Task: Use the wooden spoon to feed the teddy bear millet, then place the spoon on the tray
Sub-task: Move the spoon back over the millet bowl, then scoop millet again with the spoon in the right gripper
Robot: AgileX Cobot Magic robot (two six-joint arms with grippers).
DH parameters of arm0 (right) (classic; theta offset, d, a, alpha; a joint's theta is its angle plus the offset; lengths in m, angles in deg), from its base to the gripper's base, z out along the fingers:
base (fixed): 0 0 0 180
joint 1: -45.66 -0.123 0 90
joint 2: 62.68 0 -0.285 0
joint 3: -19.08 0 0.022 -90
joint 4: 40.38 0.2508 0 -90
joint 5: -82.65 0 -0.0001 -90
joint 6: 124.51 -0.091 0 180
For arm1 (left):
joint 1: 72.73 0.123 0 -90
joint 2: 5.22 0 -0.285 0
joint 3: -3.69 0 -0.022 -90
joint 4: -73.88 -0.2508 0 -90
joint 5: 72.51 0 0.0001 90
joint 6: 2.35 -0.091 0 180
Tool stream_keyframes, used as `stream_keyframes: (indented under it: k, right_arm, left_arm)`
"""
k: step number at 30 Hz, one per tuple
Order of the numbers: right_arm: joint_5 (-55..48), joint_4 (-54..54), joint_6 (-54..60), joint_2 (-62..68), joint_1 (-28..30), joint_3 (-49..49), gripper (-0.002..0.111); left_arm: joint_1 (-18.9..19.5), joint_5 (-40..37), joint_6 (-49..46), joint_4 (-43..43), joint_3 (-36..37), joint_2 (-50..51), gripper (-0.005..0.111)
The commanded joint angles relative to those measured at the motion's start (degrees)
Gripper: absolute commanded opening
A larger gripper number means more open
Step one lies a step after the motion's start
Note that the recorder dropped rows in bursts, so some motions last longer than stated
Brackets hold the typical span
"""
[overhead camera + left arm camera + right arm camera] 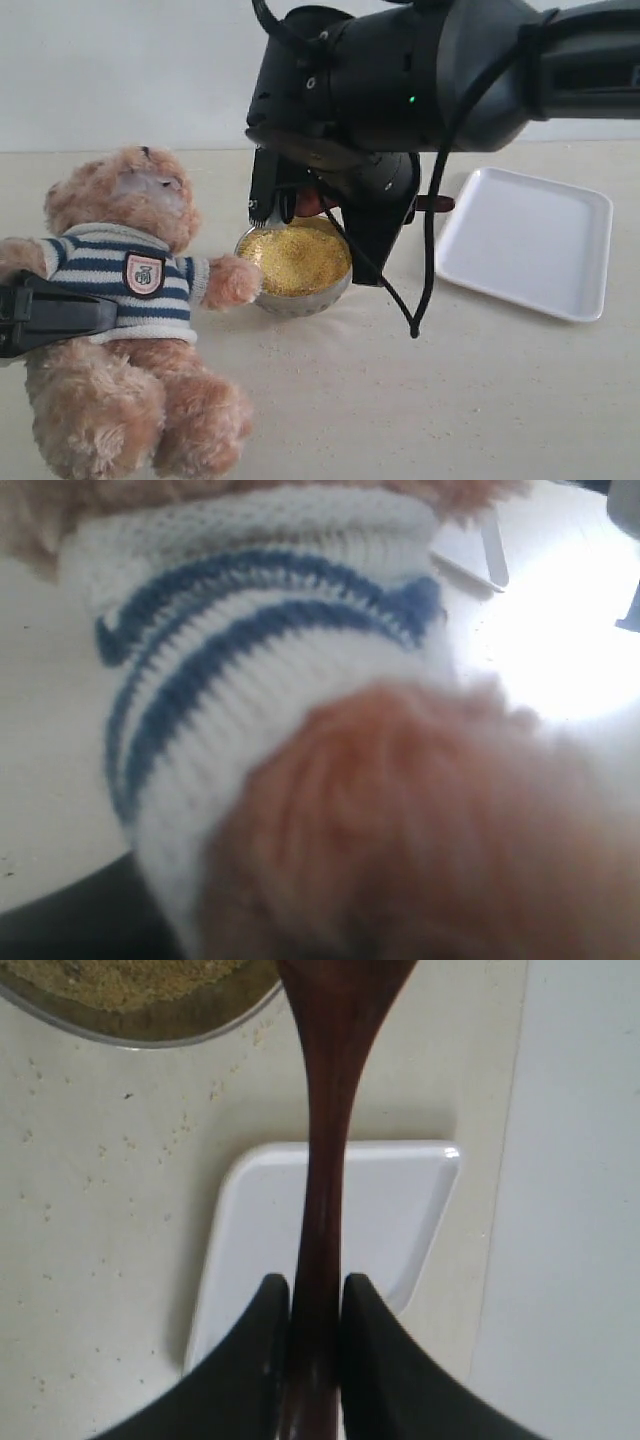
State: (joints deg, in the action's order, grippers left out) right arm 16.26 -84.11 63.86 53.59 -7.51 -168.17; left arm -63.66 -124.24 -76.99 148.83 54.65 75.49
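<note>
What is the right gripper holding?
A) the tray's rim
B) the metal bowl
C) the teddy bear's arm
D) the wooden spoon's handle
D: the right wrist view shows the right gripper closed, both dark fingers pressed against the slim handle of the wooden spoon.

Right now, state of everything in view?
teddy bear, upright, held
left gripper, shut on bear's side
millet, heaped in metal bowl
wooden spoon, gripped by handle, tip by bowl's rim
right gripper, shut on spoon handle
tray, empty, flat on table
</note>
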Motion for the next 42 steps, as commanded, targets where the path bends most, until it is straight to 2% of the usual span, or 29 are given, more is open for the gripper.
stream_keyframes:
  k: [1,13,28,42]
  right_arm:
    - [2.0,-1.9,0.2,1.5,0.3,-0.2,0.000]
    - [-2.1,-5.5,1.1,5.2,0.0,-0.2,0.000]
    - [-1.6,-8.3,1.3,11.1,0.0,-0.2,0.000]
    - [1.0,-1.7,1.5,10.9,-0.1,-0.2,0.000]
  left_arm:
    - [1.8,-1.5,0.5,0.2,0.3,-0.4,0.005]
    - [1.8,-3.8,0.5,-0.4,0.4,-0.4,0.005]
    - [1.8,-4.6,0.5,-0.4,0.4,-0.4,0.005]
    - [1.8,-3.8,0.5,-0.3,0.4,-0.4,0.005]
